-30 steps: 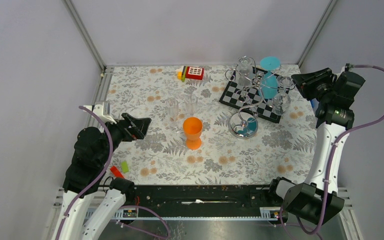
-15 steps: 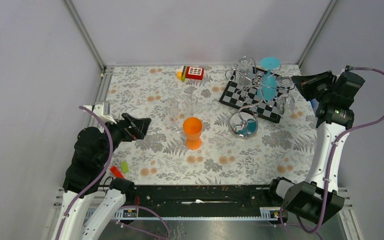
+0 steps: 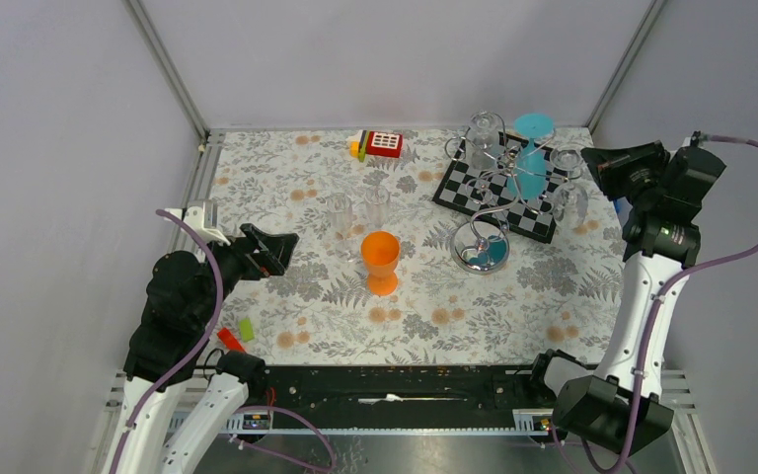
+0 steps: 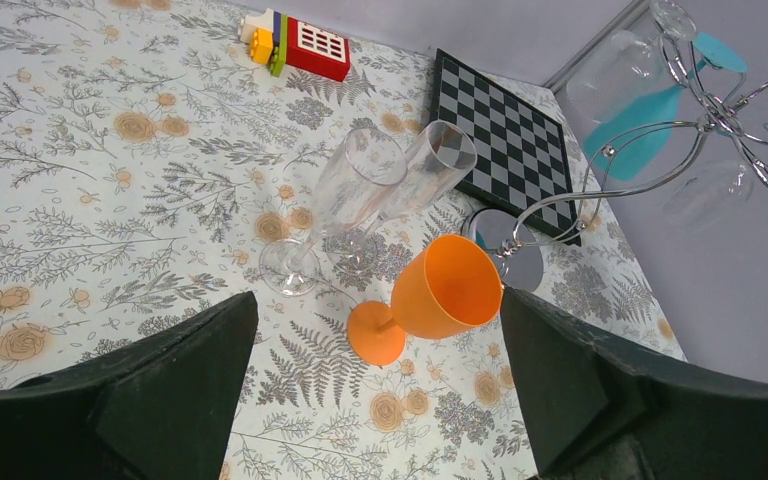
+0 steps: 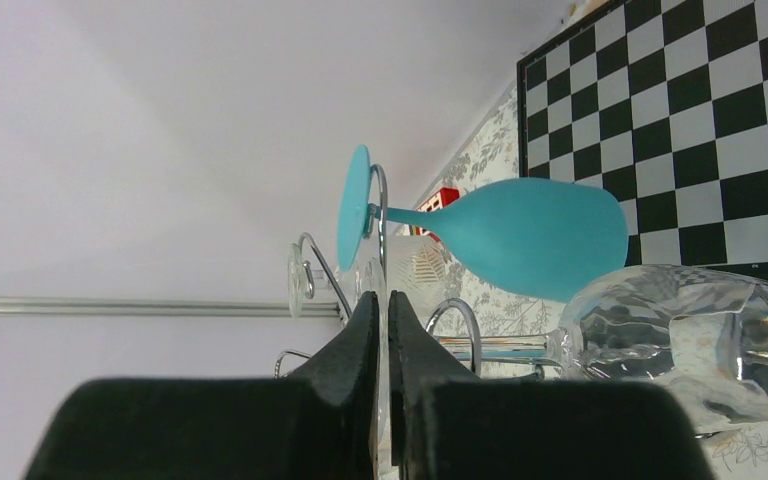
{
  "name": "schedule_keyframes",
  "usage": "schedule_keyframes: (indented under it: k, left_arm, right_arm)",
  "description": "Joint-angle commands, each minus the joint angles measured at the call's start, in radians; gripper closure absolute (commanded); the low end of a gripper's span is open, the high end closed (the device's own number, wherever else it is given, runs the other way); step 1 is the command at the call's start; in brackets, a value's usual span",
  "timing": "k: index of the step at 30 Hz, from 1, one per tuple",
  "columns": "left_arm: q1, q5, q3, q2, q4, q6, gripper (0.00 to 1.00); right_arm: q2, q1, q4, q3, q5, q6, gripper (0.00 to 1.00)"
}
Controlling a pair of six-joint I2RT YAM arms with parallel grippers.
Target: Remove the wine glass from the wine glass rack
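Bearings: we are reading the overhead view as a clock, with the arm bases at 6.
Left gripper (image 3: 278, 249): we are seeing it hanging over the table (image 3: 286, 188) at about 8 o'clock, with its fingers spread wide and nothing between them.
Green piece (image 3: 246, 328) and red piece (image 3: 229, 339): we are finding them lying at 7 o'clock, just beside the left arm.
Orange goblet (image 3: 380, 259): we are seeing it standing upright near the middle.
Clear flutes (image 3: 341, 212): we are counting two, standing side by side near the goblet, at its 11 to 12 o'clock.
Wine glass rack (image 3: 464, 242): we are placing it at the table's 2 o'clock, with its round base at the near edge of the checkered board (image 3: 459, 183).
Right gripper (image 3: 584, 158): we are seeing it at the rack's 3 o'clock, fingers pinching the thin foot of the wine glass.
Wine glass (image 3: 569, 197): we are seeing it hanging bowl down on the rack's 3 o'clock side. A wire curl is arching beside its stem, and we cannot tell whether it is free of the rack.
Teal glass (image 3: 531, 158): we are seeing it hanging upside down at the rack's 1 o'clock.
Second clear glass (image 3: 484, 133): we are seeing it hanging at the rack's 12 o'clock.
Toy block (image 3: 383, 144): we are finding it lying at the table's far edge, 12 o'clock.
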Motion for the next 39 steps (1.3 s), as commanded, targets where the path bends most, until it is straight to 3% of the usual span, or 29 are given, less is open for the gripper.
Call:
schedule_keyframes:
  k: [1, 10, 21, 28, 35, 39]
  left_arm:
    - [0.002, -0.012, 0.035, -0.014, 0.031, 0.019, 0.01]
    - [0.002, -0.009, 0.033, -0.013, 0.029, 0.017, 0.01]
    - [0.002, 0.007, 0.02, -0.002, 0.035, 0.008, 0.01]
    - [0.002, 0.0, 0.018, -0.005, 0.036, 0.008, 0.01]
    - [0.002, 0.0, 0.014, 0.001, 0.04, 0.007, 0.01]
    - [0.002, 0.001, 0.014, -0.001, 0.04, 0.006, 0.01]
  right_arm:
    - [-0.045, -0.009, 0.062, 0.002, 0.036, 0.014, 1.0]
    - [-0.096, -0.011, 0.039, -0.033, 0.099, 0.006, 1.0]
    - [-0.137, -0.011, 0.005, -0.038, -0.014, 0.04, 1.0]
    - [-0.119, -0.011, 0.168, -0.11, -0.139, 0.187, 1.0]
    - [-0.091, -0.011, 0.441, -0.193, -0.179, 0.324, 1.0]
    - [-0.068, -0.011, 0.513, -0.21, -0.184, 0.339, 1.0]
